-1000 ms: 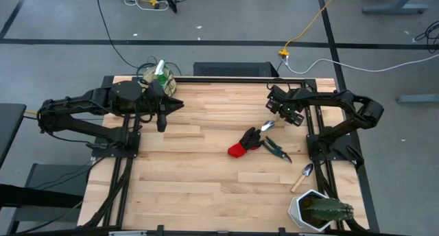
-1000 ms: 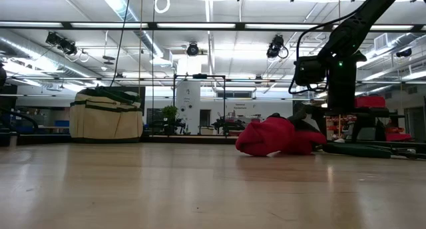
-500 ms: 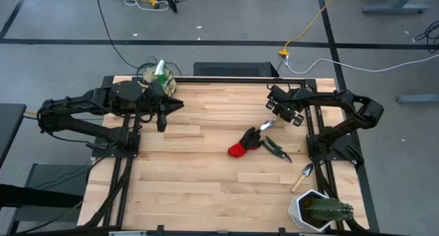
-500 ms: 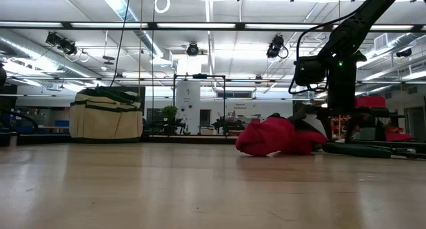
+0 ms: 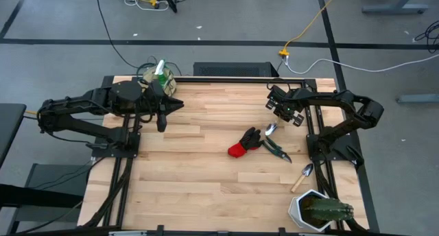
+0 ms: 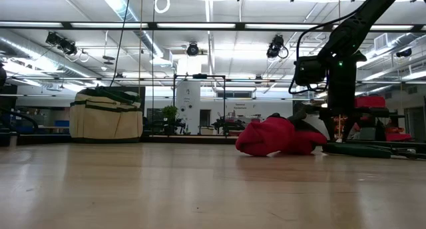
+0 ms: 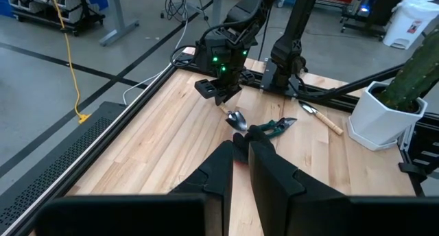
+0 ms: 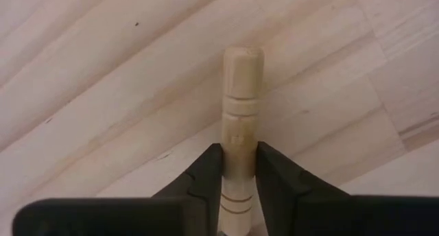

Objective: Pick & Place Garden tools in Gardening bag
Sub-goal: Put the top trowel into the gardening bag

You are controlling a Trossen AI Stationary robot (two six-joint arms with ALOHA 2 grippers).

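The surface [image 5: 206,160] is pale, smooth wooden planking. The right hand [image 8: 238,169], matt dark plastic, grips a trowel [image 8: 239,126] by its light, matt wooden handle. The glove [image 6: 276,136] is soft black and red cloth.

The left arm reached in from the left side of the tabletop [image 5: 206,167], bent at its elbow, with its wrist over the far left part. The left gripper [image 5: 162,121] pointed toward the middle, and its two dark fingers [image 7: 218,173] were pressed close together with nothing between them. The right arm came in from the right side and folded back on itself, so its wrist hung above the far right part of the tabletop. The right gripper [image 5: 284,113] pointed down. Its two fingers [image 8: 206,169] squeezed the wooden handle [image 8: 241,105] of a trowel, one finger on each side.
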